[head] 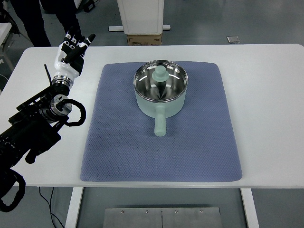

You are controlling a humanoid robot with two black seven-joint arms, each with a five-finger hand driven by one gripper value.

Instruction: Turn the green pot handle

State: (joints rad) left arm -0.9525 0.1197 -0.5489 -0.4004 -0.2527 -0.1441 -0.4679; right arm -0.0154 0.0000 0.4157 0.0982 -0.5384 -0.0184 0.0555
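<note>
Your left hand (72,50) hovers over the table's (266,85) far left part, fingers spread and holding nothing. The pot (160,95) is well to that hand's right, sitting on the blue mat (118,142), apart from your fingers. Its handle (160,125) points toward the table's near edge. The pot's shiny lid has a green knob. Your right hand is out of view.

White surface (266,95) on white legs over a grey-blue floor (266,21). Behind it there's a white cabinet base (140,16) with a cardboard box (144,39) tucked under, and someone's dark trouser legs (47,19) top left.
</note>
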